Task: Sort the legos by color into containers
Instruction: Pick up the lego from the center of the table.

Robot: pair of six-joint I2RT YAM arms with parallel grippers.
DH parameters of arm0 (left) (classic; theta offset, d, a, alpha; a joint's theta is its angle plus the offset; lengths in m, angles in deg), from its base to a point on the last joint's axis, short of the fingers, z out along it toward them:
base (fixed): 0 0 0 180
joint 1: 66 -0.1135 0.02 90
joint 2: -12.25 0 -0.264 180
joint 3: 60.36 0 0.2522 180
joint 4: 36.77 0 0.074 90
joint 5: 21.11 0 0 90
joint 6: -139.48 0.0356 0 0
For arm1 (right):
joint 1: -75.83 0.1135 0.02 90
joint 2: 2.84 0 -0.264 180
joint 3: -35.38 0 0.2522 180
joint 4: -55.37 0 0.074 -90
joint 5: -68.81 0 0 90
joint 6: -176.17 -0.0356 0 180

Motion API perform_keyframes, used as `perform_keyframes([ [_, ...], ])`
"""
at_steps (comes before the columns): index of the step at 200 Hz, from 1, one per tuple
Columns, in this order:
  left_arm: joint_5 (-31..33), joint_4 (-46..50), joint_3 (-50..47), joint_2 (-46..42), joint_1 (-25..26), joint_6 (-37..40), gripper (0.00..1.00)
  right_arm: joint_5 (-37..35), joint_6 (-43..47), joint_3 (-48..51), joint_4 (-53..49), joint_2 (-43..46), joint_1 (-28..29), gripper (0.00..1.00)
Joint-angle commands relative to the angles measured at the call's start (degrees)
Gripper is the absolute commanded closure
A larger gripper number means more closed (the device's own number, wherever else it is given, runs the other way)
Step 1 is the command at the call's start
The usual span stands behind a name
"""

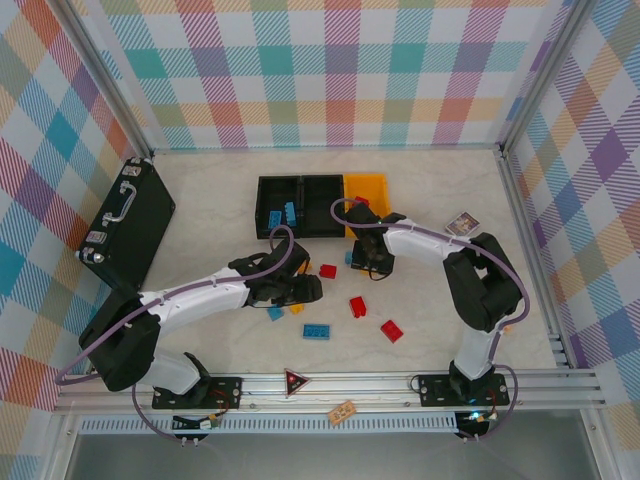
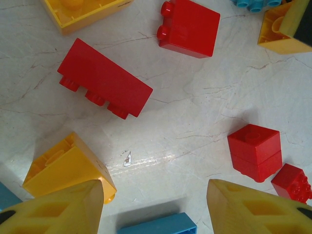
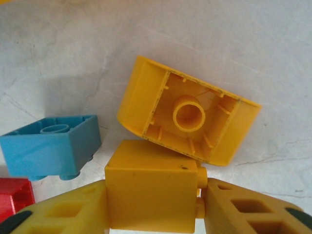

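Right wrist: right gripper (image 3: 153, 197) is clamping a yellow-orange brick (image 3: 151, 180) by its studded top and underside, just beside the curved brick (image 3: 141, 97); seemingly light, rigid, slick.

Plaid panels in pastel checks are enclosing the space on three sides: a far wall (image 1: 320, 70), a left wall (image 1: 40, 210) and a right wall (image 1: 600, 200). Slim aluminium posts (image 1: 100, 75) are running up the far corners where the panels are meeting. A pale, marble-veined counter (image 1: 220, 165) is lying between them, and even, soft light is casting faint shadows on it. A ribbed aluminium rail (image 1: 350, 382) is bordering its near edge, with a grey strip (image 1: 400, 455) showing nearer still.
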Motion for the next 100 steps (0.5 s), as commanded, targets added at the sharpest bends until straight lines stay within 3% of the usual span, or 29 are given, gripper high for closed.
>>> perform_keyframes([
  [1, 0.59, -0.38, 0.48, 0.63, 0.8, 0.18, 0.42, 0.83, -0.18, 1.2, 0.15, 0.2, -0.24, 0.6],
  [41, 0.9, -0.59, 0.26, 0.47, 0.8, -0.13, 0.42, 0.66, 0.67, 1.91, -1.12, 4.44, -0.18, 0.68],
  [100, 4.9, 0.33, -0.29, -1.79, 0.81, -3.7, 0.42, 1.38, 3.32, -1.73, -3.18, 9.38, 0.64, 0.68],
])
